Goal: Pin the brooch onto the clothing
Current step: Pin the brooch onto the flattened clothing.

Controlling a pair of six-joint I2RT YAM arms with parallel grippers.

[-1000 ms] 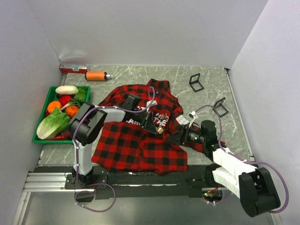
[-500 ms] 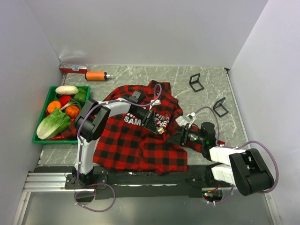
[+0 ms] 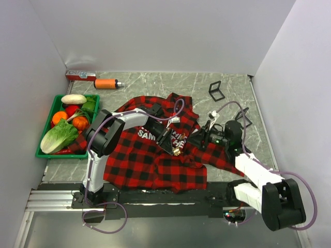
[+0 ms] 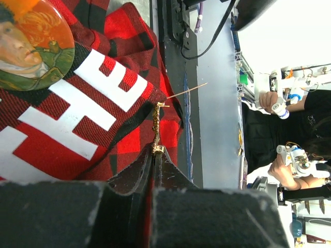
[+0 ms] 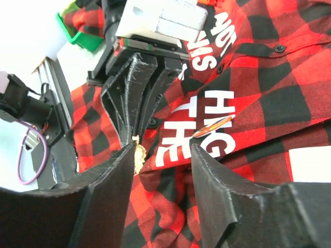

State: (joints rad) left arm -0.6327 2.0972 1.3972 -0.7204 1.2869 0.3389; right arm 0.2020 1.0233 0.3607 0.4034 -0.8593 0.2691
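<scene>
The red-and-black plaid shirt [image 3: 150,163] lies spread on the table, white lettering on its chest [image 4: 77,103]. My left gripper [image 3: 172,146] is shut on a small gold brooch [image 4: 156,126] just above the lettering, fingertips together [image 4: 154,155]. The brooch's thin pin [image 4: 187,91] sticks out free over the shirt. A round portrait badge [image 4: 31,46] sits on the shirt beside the letters. My right gripper [image 3: 199,138] is open and empty, its fingers [image 5: 116,175] closing as they face the left gripper and brooch [image 5: 138,155].
A green tray [image 3: 39,154] of vegetables stands at the left. An orange cylinder [image 3: 106,83] and a red-and-white box [image 3: 80,75] lie at the back left. Two black wire stands [image 3: 216,90] [image 3: 243,118] are at the back right.
My right gripper has risen off the shirt's right hem and swung back toward the chest. My left gripper, with the brooch, has shifted slightly toward the near side. The shirt's folds have shifted.
</scene>
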